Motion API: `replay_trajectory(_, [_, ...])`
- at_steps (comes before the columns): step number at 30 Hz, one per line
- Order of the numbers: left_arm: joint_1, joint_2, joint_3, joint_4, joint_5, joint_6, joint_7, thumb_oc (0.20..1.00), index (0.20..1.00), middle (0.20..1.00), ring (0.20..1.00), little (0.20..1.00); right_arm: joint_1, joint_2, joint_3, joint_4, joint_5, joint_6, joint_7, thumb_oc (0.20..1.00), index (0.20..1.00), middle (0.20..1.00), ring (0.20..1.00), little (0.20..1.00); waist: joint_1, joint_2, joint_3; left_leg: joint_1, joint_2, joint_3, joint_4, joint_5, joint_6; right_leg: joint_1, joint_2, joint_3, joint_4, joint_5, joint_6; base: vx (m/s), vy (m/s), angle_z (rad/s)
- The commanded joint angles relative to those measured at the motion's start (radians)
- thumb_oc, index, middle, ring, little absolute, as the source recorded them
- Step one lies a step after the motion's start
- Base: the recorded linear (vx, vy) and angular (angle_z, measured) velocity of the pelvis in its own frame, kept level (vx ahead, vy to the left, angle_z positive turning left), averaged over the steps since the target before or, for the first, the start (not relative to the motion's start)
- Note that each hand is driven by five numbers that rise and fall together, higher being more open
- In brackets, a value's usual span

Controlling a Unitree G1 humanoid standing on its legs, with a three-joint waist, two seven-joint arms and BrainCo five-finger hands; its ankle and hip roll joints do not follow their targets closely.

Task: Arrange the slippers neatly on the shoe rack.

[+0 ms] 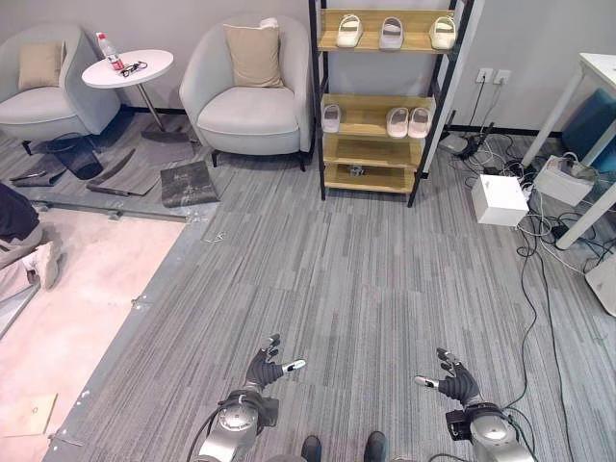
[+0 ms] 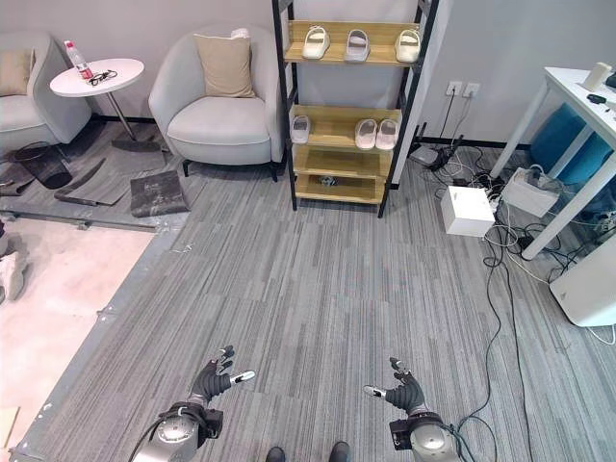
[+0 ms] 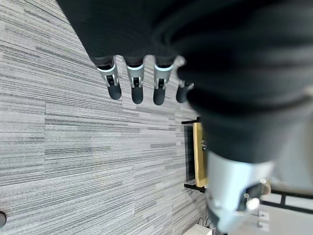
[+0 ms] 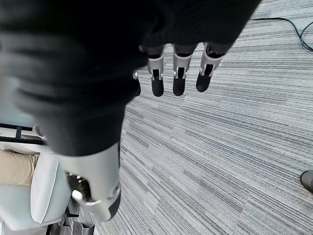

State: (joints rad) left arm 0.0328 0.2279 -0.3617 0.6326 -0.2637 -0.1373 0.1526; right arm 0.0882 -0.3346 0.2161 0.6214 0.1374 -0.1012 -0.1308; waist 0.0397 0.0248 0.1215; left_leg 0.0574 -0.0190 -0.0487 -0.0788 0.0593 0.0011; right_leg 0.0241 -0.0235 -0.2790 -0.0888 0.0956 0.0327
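Note:
A wooden shoe rack (image 1: 376,115) with black posts stands far off against the back wall. Three pale slippers (image 1: 391,33) lie on its top shelf. On the middle shelf one slipper (image 1: 331,117) lies at the left and a pair (image 1: 408,122) at the right. A small dark thing (image 1: 357,170) sits on the lowest shelf. My left hand (image 1: 264,369) and right hand (image 1: 456,381) hover high over the grey carpet, both open, fingers straight and holding nothing, far from the rack.
A grey armchair (image 1: 252,91) with a beige cushion stands left of the rack, a round white side table (image 1: 128,67) beside it. A white box (image 1: 499,199), cables and a white table leg (image 1: 602,207) crowd the right. Dark mats (image 1: 188,183) lie at the left.

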Motion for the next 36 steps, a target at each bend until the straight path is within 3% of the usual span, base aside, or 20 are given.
replay_trajectory(1, [-0.061, 0.015, -0.009, -0.012, -0.018, -0.034, 0.001, 1.0, 1.0, 1.0, 1.0, 1.0, -0.026, -0.009, 0.001, -0.04, 0.014, -0.032, -0.021, 1.0, 1.0, 1.0, 1.0, 1.0, -0.003, -0.026, -0.019, -0.015, 0.004, 0.011, -0.007, -0.028, -0.036, 0.066, -0.044, 0.006, 0.002, -0.116, 0.07, 0.0, -0.011, -0.07])
replay_trajectory(36, [-0.008, 0.017, 0.006, -0.067, -0.059, -0.017, -0.015, 1.0, 1.0, 1.0, 1.0, 1.0, -0.011, 0.022, -0.009, -0.062, 0.051, -0.019, -0.018, 1.0, 1.0, 1.0, 1.0, 1.0, -0.022, -0.03, -0.011, 0.006, 0.003, 0.044, -0.009, -0.05, -0.03, 0.075, -0.054, 0.031, 0.002, -0.119, 0.077, 0.0, 0.005, -0.03])
